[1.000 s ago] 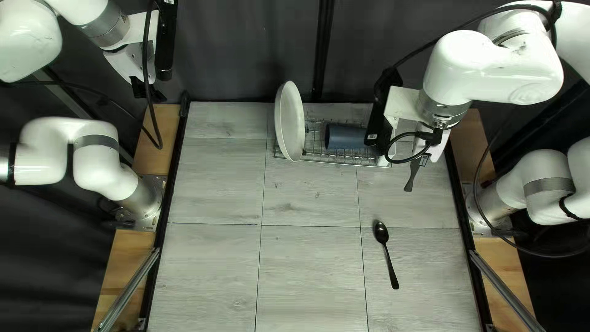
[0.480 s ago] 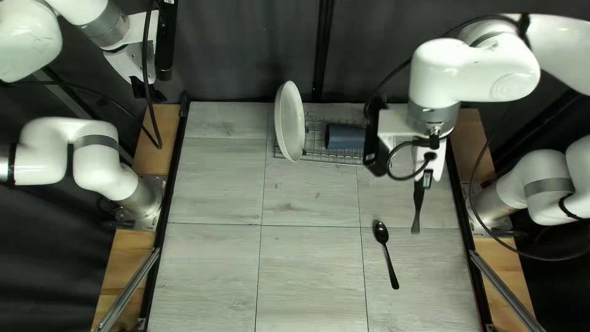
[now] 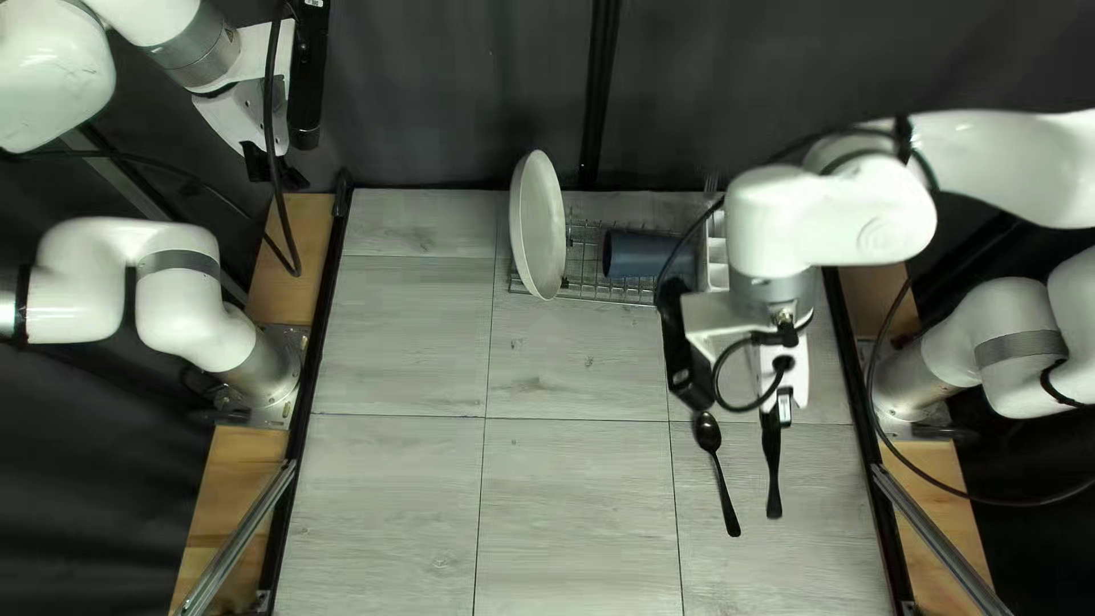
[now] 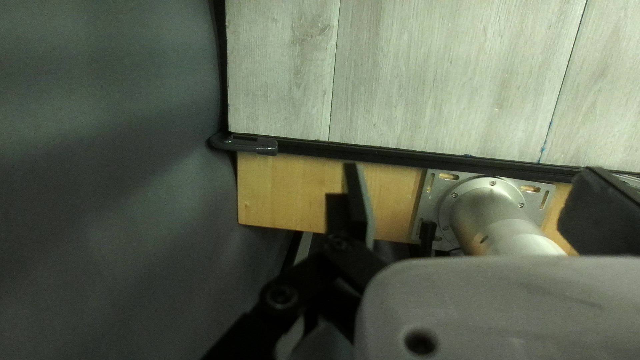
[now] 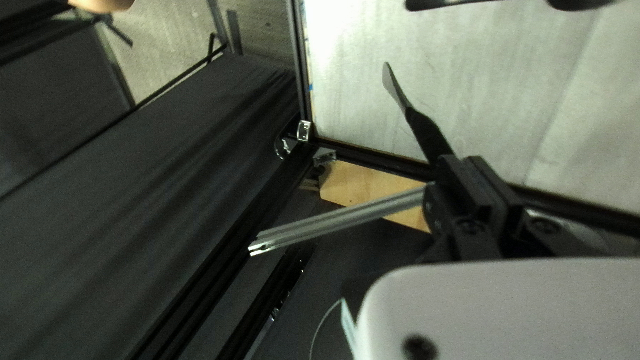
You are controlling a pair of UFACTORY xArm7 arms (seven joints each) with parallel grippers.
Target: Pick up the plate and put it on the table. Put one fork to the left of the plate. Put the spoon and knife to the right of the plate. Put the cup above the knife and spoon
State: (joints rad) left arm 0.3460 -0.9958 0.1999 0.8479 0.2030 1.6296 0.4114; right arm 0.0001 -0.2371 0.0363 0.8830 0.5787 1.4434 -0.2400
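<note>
Right gripper [image 3: 783,406], over the right part of the pale grey wood-look table [image 3: 399,513]: two fingers closed in on a black knife [image 3: 772,468], pinching it from both sides. Knife's free end sticks out past the fingertips toward the near edge, slightly tilted in the right wrist view. Cannot tell whether it touches the tabletop. Black, glossy spoon [image 3: 710,438] lies flat just beside it, on the left; bowl toward the far edge, handle slanting nearer and right. White round plate [image 3: 537,225] stands on edge at the left end of a silver wire rack [image 3: 610,299], near the far edge. Dark blue cup [image 3: 639,254] in the same rack, on its side, right of the plate, mouth facing it. White compartmented holder [image 3: 716,253] right of the cup, partly hidden by the right arm. Left gripper [image 3: 274,169] raised beyond the table's far left corner, fingers spread wide, nothing between them; wooden side board [image 4: 287,190] and left arm's base [image 4: 490,213] below.
</note>
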